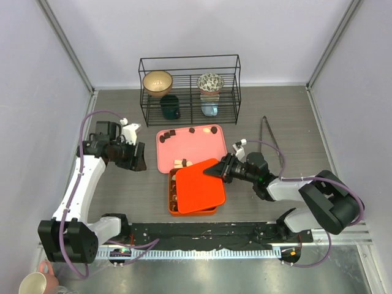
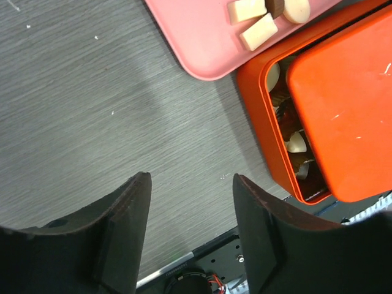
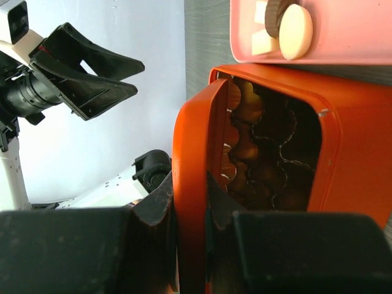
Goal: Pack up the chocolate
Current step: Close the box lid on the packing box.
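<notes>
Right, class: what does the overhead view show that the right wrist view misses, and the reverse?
Only overhead: the wire rack, the tongs, and the dark chocolates at the pink tray's far edge. Only right wrist: the frilled cups under the orange lid, inside the orange box. Both: the right claw shut on that lid, the open left claw, and pale chocolates at the tray's near edge.

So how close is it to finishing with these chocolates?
Looks well along. Done: the box already holds chocolates in its cells. In hand: the right tool grips the lid, which only partly covers the box, leaving its left side open. Left to do: several pieces lie on the tray, and the left tool is open and empty.
</notes>
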Controlling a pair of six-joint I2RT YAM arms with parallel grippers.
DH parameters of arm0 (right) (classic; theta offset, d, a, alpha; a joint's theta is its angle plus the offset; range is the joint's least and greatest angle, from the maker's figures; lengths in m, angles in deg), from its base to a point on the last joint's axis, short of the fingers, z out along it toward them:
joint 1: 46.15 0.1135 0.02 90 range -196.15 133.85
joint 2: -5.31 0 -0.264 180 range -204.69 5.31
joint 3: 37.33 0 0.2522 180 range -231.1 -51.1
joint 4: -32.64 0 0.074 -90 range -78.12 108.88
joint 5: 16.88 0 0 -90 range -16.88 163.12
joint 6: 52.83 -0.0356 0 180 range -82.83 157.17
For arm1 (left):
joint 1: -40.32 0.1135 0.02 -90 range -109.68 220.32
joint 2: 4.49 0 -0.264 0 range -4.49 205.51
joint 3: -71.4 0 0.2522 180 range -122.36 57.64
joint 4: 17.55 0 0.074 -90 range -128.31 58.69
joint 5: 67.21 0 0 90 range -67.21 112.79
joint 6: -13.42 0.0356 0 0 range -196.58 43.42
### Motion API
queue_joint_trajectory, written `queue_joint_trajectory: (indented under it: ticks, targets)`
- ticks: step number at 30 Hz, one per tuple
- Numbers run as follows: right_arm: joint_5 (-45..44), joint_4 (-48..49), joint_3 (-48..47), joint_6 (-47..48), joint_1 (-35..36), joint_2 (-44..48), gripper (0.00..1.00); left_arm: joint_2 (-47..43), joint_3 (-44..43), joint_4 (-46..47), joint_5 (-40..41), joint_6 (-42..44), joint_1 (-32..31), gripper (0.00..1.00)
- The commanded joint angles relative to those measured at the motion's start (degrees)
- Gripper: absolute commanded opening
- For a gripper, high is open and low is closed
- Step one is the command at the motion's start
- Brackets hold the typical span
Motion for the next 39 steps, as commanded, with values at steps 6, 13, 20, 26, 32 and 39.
queue_joint_trajectory:
  ticks: [6,13,20,26,32,39]
  targets:
    - [-0.82,-10.22,-1.88,6.4,0.48,4.47,0.26,-1.08,0.13,3.87,1.86,-1.57,0.29,0.67]
    - [-1.35,-25.01,-7.59,16.86,0.57,4.21,0.39,-1.78,0.57,3.87,1.33,-1.39,0.29,0.66]
    - [-1.96,-38.72,-15.67,26.7,0.74,0.87,0.5,-2.66,1.01,3.35,1.07,-0.78,0.29,0.65]
    - [-4.68,-51.0,-20.76,32.42,1.8,-0.36,0.55,-2.48,0.57,2.56,0.63,-0.43,0.29,0.64]
    - [-9.87,-59.9,-25.26,36.9,4.7,-1.51,0.64,-2.39,0.13,2.29,-0.34,-0.78,0.29,0.63]
    - [-12.42,-64.04,-27.63,37.96,4.79,0.86,0.73,-2.04,0.22,1.41,0.37,0.01,0.29,0.62]
